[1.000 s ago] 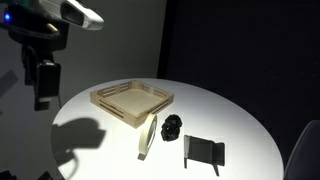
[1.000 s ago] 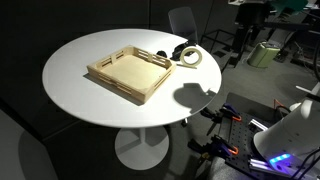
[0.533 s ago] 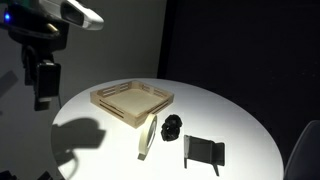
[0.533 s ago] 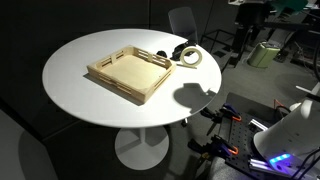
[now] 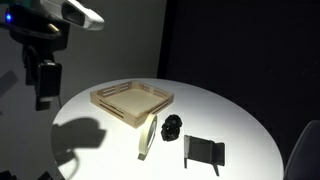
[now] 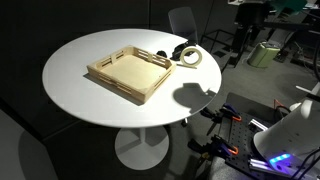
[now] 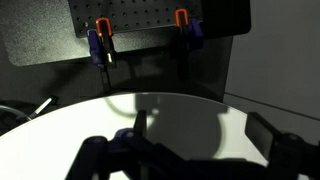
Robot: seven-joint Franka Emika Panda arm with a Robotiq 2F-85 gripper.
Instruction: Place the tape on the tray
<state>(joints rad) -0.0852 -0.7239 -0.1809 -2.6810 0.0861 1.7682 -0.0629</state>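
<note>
While the gripper hangs above the rim of the round white table, at 9 o'clock of the tray in an exterior view, nothing is held in it. The wrist view shows its dark fingers spread well apart, with only bare tabletop between them. Beyond the table edge in that view stands a dark pegboard carrying two orange clamps.

The tray is a shallow square of light wood, resting flat on the table with nothing in it in both exterior views.

The tape is outside the tray, on the tabletop, just beside the tray corner at 5 o'clock. Here it reads as a narrow upright oval; whether it touches the tray wall cannot be told. From the opposite side, the tape shows as a pale ring between 2 and 3 o'clock of the tray.

A small black lumpy object sits just beside the tape at 3 o'clock. A black angular stand is placed at 4 o'clock of that object, apart from it.
</note>
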